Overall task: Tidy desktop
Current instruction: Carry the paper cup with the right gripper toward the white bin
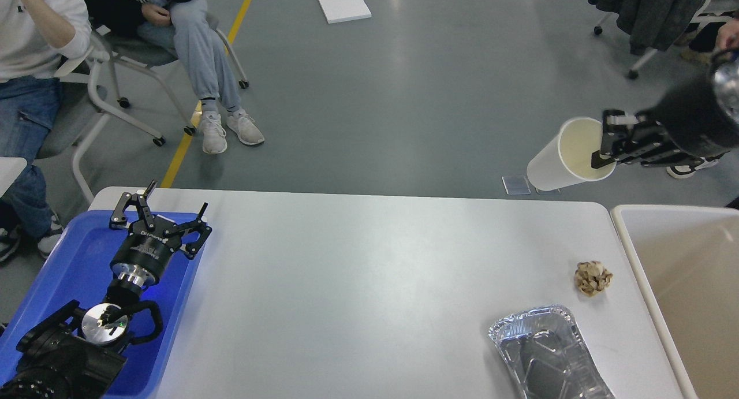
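The white desktop (358, 283) fills the lower middle of the head view. My right gripper (603, 148) is shut on the rim of a white paper cup (557, 159), one finger inside it. The cup is tilted on its side, in the air beyond the desktop's far right edge. My left gripper (159, 205) is open and empty above the blue tray (63, 272) at the left. A crumpled brown paper ball (593, 278) and an empty foil tray (545, 355) lie on the desktop at the right.
A beige bin (687, 283) stands against the desktop's right edge. People sit on chairs (109, 93) beyond the far left corner. A white board (342, 2) lies on the grey floor. A jacket hangs on a chair (649, 12) at far right.
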